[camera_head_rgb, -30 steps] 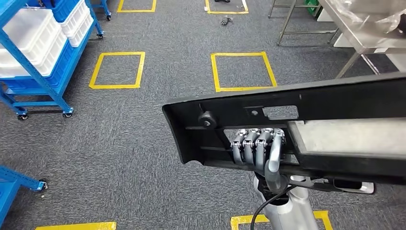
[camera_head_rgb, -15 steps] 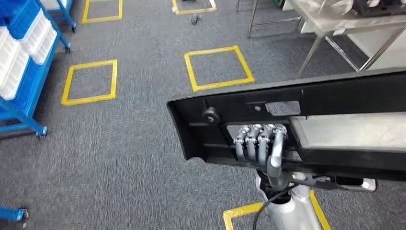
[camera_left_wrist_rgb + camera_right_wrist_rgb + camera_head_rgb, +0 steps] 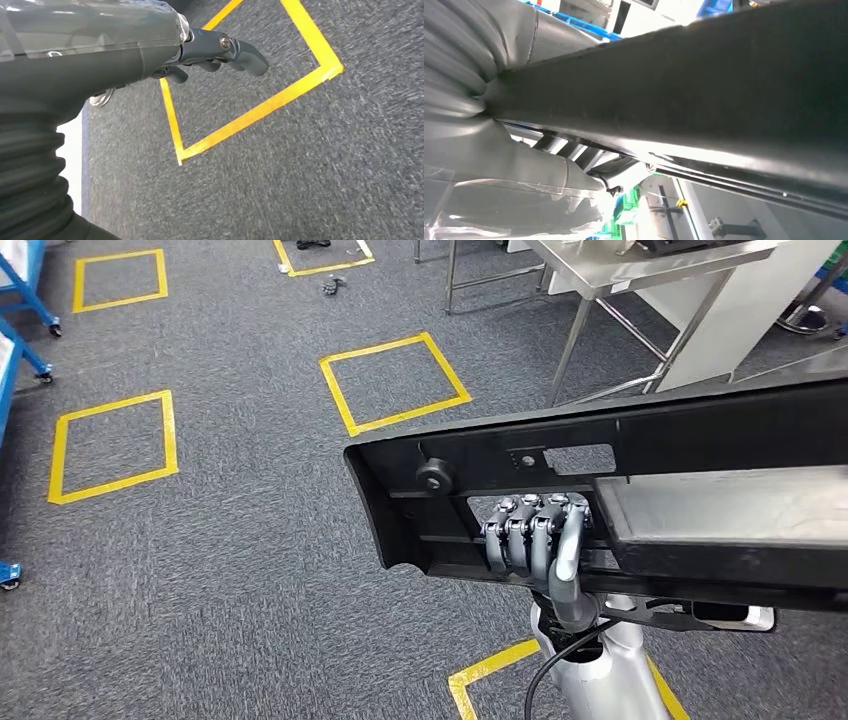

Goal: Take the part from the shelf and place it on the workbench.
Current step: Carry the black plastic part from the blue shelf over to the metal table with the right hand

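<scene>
The part (image 3: pixel 680 440) is a long black plastic moulding with cut-outs, a round knob and a grey inset panel. It runs level across the right half of the head view, well above the floor. My right hand (image 3: pixel 535 540) grips it from below, fingers hooked over an inner rib close to its left end. The right wrist view has the part (image 3: pixel 704 85) close up as a dark bar over the fingers (image 3: pixel 569 150). My left hand (image 3: pixel 215 50) hangs over the grey carpet and holds nothing. The steel workbench (image 3: pixel 640 265) stands ahead at the upper right.
Yellow tape squares (image 3: pixel 395 380) (image 3: pixel 110 445) mark the grey carpet ahead and to the left. A blue wheeled shelf frame (image 3: pixel 15 300) shows at the far left edge. A white cabinet (image 3: pixel 740 310) stands beside the workbench legs. A small dark object (image 3: pixel 333 284) lies on the floor ahead.
The whole view has swung right: the blue shelf with white bins has slid off the left edge and the steel workbench is nearer. My right hand's hold on the part is unchanged.
</scene>
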You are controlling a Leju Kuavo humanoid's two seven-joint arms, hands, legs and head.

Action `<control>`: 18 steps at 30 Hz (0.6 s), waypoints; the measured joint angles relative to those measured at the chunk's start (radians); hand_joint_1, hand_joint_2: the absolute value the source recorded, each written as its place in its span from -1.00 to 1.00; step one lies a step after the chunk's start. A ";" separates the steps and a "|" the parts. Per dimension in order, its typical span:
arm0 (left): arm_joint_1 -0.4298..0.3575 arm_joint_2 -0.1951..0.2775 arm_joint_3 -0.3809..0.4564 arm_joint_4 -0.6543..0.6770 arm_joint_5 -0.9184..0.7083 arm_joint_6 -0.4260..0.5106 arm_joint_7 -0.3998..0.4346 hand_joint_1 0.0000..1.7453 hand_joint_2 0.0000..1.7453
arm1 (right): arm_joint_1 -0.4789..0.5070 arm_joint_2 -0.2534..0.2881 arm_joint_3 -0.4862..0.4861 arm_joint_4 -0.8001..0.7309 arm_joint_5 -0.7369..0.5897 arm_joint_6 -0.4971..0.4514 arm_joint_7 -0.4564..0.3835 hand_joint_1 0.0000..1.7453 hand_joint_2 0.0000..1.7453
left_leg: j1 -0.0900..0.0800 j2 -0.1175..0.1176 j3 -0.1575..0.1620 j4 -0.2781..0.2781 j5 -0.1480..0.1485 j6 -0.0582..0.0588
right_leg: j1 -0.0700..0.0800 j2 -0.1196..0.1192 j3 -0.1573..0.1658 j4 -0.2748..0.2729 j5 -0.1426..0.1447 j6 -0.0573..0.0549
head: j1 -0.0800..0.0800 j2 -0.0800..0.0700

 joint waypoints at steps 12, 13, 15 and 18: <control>-0.011 -0.011 0.013 0.000 0.005 0.061 -0.025 -1.00 1.00 | -0.034 0.004 0.000 0.007 0.006 -0.020 0.018 1.00 1.00 | -0.010 0.123 0.023 -0.006 -0.019 -0.015 | 0.018 -0.145 0.022 -0.052 0.027 -0.017 | 0.004 0.000; -0.012 -0.013 0.014 0.000 0.006 0.062 -0.027 -1.00 1.00 | -0.035 0.005 0.000 0.007 0.006 -0.020 0.018 1.00 1.00 | -0.009 0.131 0.026 -0.006 -0.022 -0.020 | 0.015 -0.131 0.024 -0.055 0.030 -0.021 | 0.003 0.000; -0.013 -0.015 0.016 0.000 0.006 0.060 -0.035 -1.00 1.00 | -0.039 0.007 0.000 0.007 0.006 -0.018 0.018 1.00 1.00 | -0.006 0.103 0.020 0.022 -0.046 -0.029 | 0.007 -0.108 0.031 -0.066 0.036 -0.033 | 0.002 0.000; -0.011 -0.018 0.017 0.000 0.004 0.052 -0.045 -1.00 1.00 | -0.044 0.009 0.000 0.011 0.006 -0.016 0.019 1.00 1.00 | -0.002 0.036 -0.062 0.197 -0.132 -0.034 | 0.004 -0.072 0.034 -0.070 0.038 -0.044 | -0.002 0.000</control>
